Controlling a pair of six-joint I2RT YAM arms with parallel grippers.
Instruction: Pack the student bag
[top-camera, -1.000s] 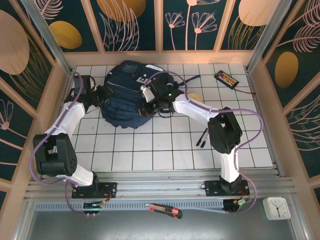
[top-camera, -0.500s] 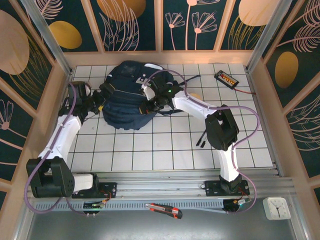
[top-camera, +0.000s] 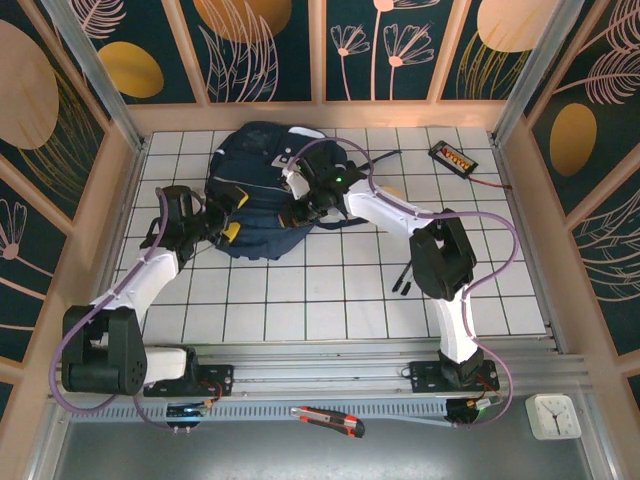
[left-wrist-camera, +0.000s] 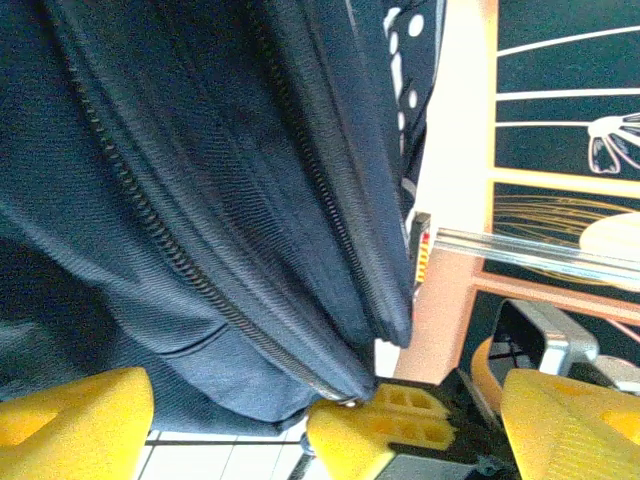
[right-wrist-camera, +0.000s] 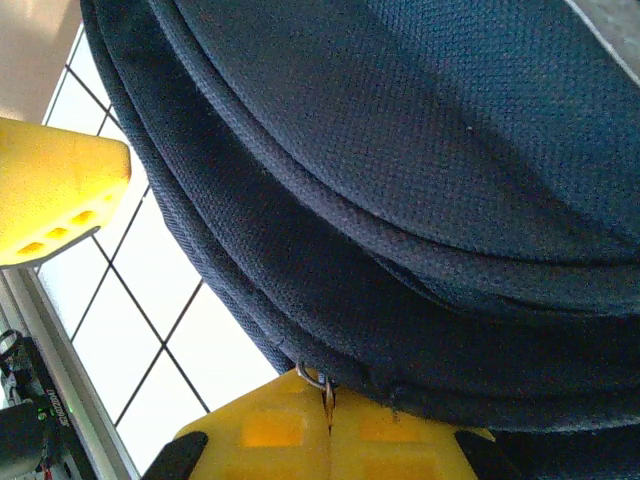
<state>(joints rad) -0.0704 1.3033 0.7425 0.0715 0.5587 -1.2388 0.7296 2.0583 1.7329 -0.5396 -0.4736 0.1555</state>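
The student bag (top-camera: 262, 175), dark navy with white patches, lies at the back middle of the tiled table. My right gripper (top-camera: 300, 208) is at the bag's right edge. In the right wrist view this gripper (right-wrist-camera: 330, 425) is shut on a small metal zip pull (right-wrist-camera: 318, 380) on the bag's seam (right-wrist-camera: 400, 250). My left gripper (top-camera: 228, 215) is at the bag's near-left edge. Its yellow fingers (left-wrist-camera: 70, 420) stand wide apart, open, with the zipped fabric (left-wrist-camera: 200, 200) just ahead of them. The right gripper's shut fingers (left-wrist-camera: 390, 415) show between them.
Two black pens (top-camera: 404, 275) lie on the tiles right of centre. An orange and black device (top-camera: 452, 155) with a cable sits at the back right. A box cutter (top-camera: 335, 421) and a white clock (top-camera: 553, 415) rest below the table's front rail. Walls close in three sides.
My left gripper has swung from the bag's left side round to its near-left edge, closer to the right gripper. The right gripper has stayed on the bag's right edge.
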